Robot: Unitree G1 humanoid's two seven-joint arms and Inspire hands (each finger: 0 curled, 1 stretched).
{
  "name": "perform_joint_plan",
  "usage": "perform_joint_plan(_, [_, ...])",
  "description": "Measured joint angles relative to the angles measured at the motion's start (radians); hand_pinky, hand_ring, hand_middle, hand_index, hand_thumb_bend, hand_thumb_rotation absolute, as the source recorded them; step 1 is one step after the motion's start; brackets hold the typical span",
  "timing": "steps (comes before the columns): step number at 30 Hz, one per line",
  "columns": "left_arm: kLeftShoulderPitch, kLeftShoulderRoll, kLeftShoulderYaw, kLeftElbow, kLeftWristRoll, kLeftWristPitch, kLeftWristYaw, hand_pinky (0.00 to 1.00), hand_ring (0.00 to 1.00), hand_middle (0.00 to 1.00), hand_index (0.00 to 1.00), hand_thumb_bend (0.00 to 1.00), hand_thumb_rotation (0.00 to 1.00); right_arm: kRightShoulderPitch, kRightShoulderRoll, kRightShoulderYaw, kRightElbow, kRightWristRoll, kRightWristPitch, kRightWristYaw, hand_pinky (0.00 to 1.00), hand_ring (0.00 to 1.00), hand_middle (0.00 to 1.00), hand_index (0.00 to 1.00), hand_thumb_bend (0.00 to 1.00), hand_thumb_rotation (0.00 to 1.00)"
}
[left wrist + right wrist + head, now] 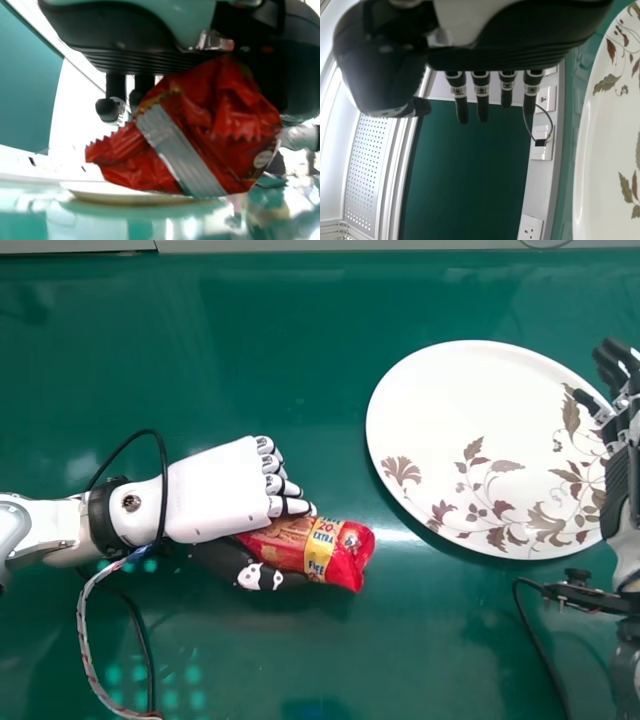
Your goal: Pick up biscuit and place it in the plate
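In the head view the left hand (222,490) is at the left of centre, its fingers and thumb curled round the red biscuit packet (335,552), whose far end sticks out to the right. The left wrist view has the crinkled packet (210,130) held against the palm of the left hand (135,55). The white plate (470,410) with brown leaf patterns lies right of the packet, apart from it. My right hand (622,410) is beside the plate's right edge; in the right wrist view the fingers of the right hand (482,100) are straight.
Both things are over a green tabletop (290,340). A black cable (540,640) hangs by the right wrist, and another cable (85,630) loops below the left forearm. Wall sockets (542,142) show in the right wrist view.
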Motion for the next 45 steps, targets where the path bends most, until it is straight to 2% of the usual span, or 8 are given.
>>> perform_joint_plan(7, [0.05,-0.033,0.122,-0.045,-0.145,0.011,-0.081,0.0,0.0,0.0,0.01,0.51,0.0,-0.007,-0.001,-0.009,-0.001,0.017,0.003,0.003,0.88,0.91,0.92,0.89,0.38,0.35])
perform_joint_plan(12, [0.085,-0.088,0.204,-0.084,-0.2,0.073,-0.123,0.0,0.0,0.0,0.0,0.09,0.0,-0.01,-0.001,-0.007,-0.001,0.011,0.023,0.0,0.88,0.92,0.93,0.9,0.37,0.37])
perform_joint_plan(15, [0.093,-0.161,0.236,-0.085,-0.233,0.103,-0.12,0.0,0.0,0.0,0.0,0.01,0.0,-0.014,-0.001,0.0,-0.003,-0.001,0.038,-0.001,0.88,0.92,0.93,0.91,0.38,0.39])
perform_joint_plan(24, [0.06,-0.298,0.229,-0.075,-0.137,0.226,-0.117,0.0,0.0,0.0,0.0,0.0,0.0,-0.022,0.0,0.008,-0.003,-0.015,0.04,-0.003,0.89,0.93,0.94,0.92,0.37,0.4])
perform_joint_plan(28, [0.003,-0.367,0.18,-0.026,-0.131,0.255,-0.145,0.0,0.18,0.24,0.0,0.0,0.0,-0.024,0.0,0.011,-0.003,-0.02,0.04,-0.004,0.9,0.93,0.94,0.92,0.36,0.41])
perform_joint_plan(31, [-0.046,-0.412,0.133,0.037,-0.118,0.257,-0.155,0.0,0.17,0.23,0.23,0.0,0.0,-0.029,0.0,0.011,-0.003,-0.03,0.042,-0.01,0.88,0.92,0.93,0.92,0.35,0.41])
perform_joint_plan(43, [-0.204,-0.556,0.024,0.222,-0.12,0.274,-0.194,0.02,0.18,0.23,0.29,0.0,0.0,-0.051,-0.001,-0.008,0.0,-0.023,-0.002,0.001,0.86,0.9,0.91,0.89,0.36,0.41])
perform_joint_plan(45, [-0.207,-0.58,0.022,0.223,-0.149,0.286,-0.237,0.07,0.37,0.41,0.44,0.36,0.0,-0.051,-0.001,-0.009,0.0,-0.02,-0.002,0.001,0.86,0.9,0.91,0.89,0.37,0.41])
